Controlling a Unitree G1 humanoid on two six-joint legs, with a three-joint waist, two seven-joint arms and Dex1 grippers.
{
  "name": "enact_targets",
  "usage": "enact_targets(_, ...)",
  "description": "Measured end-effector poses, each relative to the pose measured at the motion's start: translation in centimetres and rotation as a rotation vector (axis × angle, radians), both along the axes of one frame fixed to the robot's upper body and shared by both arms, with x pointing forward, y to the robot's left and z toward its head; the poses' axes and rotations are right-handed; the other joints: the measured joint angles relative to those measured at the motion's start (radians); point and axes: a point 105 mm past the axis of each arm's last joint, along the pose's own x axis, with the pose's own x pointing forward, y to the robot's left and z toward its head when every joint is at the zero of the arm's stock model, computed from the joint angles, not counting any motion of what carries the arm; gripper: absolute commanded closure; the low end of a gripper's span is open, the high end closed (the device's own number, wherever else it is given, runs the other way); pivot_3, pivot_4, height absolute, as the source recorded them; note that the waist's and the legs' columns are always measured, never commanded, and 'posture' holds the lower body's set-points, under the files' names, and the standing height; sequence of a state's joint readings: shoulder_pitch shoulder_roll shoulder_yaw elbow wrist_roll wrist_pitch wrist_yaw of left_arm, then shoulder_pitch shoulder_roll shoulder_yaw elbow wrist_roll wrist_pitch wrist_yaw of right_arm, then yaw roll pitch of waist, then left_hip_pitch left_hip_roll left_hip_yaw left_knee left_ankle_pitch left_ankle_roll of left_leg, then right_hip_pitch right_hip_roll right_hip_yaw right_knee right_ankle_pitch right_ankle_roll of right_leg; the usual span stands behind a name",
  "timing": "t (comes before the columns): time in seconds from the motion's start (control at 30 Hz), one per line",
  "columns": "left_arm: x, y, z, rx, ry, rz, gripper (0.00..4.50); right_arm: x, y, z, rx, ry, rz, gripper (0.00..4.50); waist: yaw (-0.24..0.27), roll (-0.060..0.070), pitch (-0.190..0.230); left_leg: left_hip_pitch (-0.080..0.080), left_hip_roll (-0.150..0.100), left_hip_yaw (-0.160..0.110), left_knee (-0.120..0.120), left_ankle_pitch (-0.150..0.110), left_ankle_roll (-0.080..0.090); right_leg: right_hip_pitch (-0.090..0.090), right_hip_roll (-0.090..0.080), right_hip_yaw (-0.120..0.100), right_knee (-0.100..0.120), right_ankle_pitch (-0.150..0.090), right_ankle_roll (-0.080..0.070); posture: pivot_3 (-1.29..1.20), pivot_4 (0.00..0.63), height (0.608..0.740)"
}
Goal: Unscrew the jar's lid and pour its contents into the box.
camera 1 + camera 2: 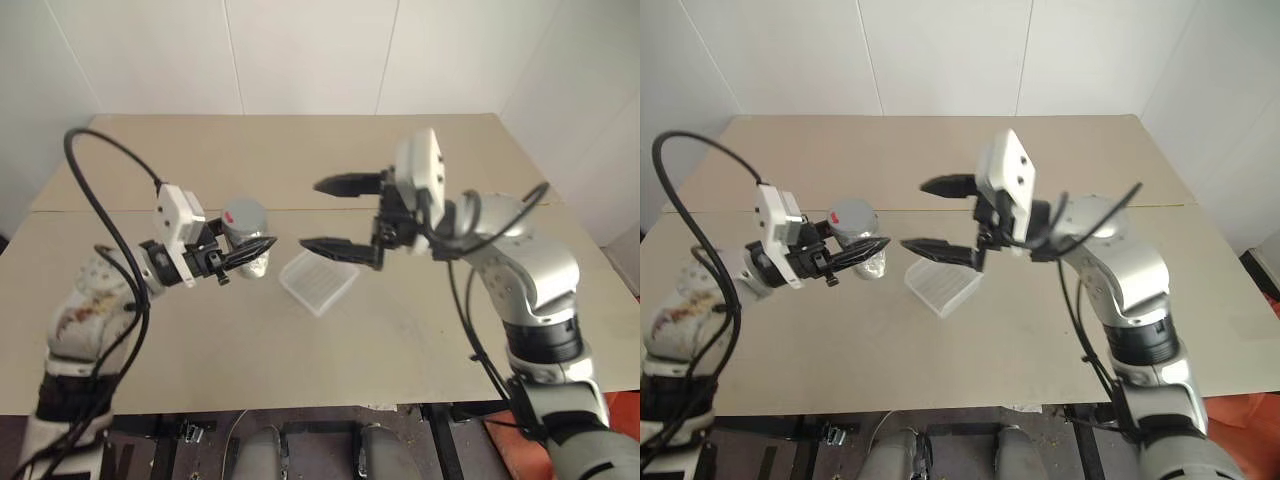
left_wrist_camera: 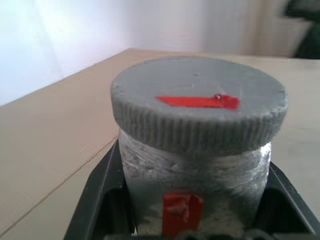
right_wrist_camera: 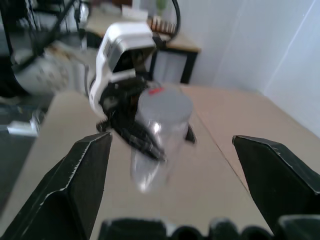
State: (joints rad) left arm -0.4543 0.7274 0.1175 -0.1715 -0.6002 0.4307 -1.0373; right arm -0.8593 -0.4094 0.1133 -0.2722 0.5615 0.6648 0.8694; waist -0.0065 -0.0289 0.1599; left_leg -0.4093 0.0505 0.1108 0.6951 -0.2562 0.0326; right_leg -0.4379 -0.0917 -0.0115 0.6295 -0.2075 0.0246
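Grey ribbed lid (image 1: 244, 214) capped the jar (image 1: 250, 243), pinched in the left gripper (image 1: 243, 262) at centre left, above the tabletop (image 1: 400, 330). Right gripper (image 1: 333, 215) faced it, jaws spread. Light, rigid, probably slick; grip the lid's ribbing.

Right pincer (image 3: 200, 175): its two black fingers (image 3: 75, 190) rise wide apart, nothing between them. Beyond the gap, the jar (image 3: 157, 140) is held clear of the beige tabletop (image 3: 235, 130), upright with a slight tilt, its grey lid (image 3: 165, 102) screwed on and carrying a small red mark. The left pincer (image 3: 142, 137) is clamped across the jar's body from the side, beneath a white wrist housing (image 3: 122, 50). Background: white walls and a dark-framed desk (image 3: 175, 47), blurred, with indistinct items on it.
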Motion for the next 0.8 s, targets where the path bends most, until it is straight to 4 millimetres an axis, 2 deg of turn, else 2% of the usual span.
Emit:
enact_targets(0.13,0.4,-1.1,0.5,0.058,0.006,-0.191,2.48,0.4,2.7,2.0,0.036,0.078,-0.003,0.0,0.001,0.0,0.0,-0.002,0.0,0.0,0.0,0.0,0.0,0.0,0.0,-0.002,-0.001,0.0,0.0,0.0,0.15,0.74)
enact_targets(0.23,1.5,-1.8,1.2,0.033,-0.009,-0.252,2.48,0.9,3.5,1.6,0.011,0.124,-0.034,0.0,0.007,0.0,0.0,-0.005,-0.001,-0.001,0.001,0.0,0.0,0.0,0.0,-0.003,0.0,0.0,0.0,0.0,0.15,0.74)
enact_targets(0.3,2.0,-2.3,1.7,0.011,-0.029,-0.279,2.48,1.3,3.6,0.9,-0.012,0.157,-0.06,0.0,0.006,0.0,0.0,-0.006,-0.001,-0.001,0.001,0.0,0.001,-0.001,0.0,-0.002,0.0,0.001,0.001,0.0,0.15,0.74)
enact_targets(0.47,2.7,-2.8,1.8,-0.013,-0.046,-0.302,2.48,1.8,3.6,0.7,-0.013,0.172,-0.105,0.0,-0.003,0.0,0.0,-0.008,-0.001,-0.001,0.001,0.0,0.001,-0.002,0.0,-0.002,0.0,0.0,0.002,0.0,0.15,0.74)
enact_targets(0.73,2.5,-3.2,1.6,-0.027,-0.03,-0.334,2.48,1.9,4.1,0.0,-0.036,0.16,-0.125,0.0,-0.009,0.0,0.0,-0.008,0.0,-0.001,0.001,0.0,0.001,-0.002,0.0,-0.002,0.0,0.0,0.002,0.0,0.15,0.74)
enact_targets(0.8,2.4,-3.2,1.5,-0.026,-0.016,-0.336,2.48,1.9,4.1,0.1,-0.034,0.149,-0.126,0.39,-0.008,0.0,0.0,-0.008,0.0,-0.001,0.001,0.0,0.001,-0.002,0.0,-0.002,0.0,0.0,0.002,0.0,0.15,0.74)
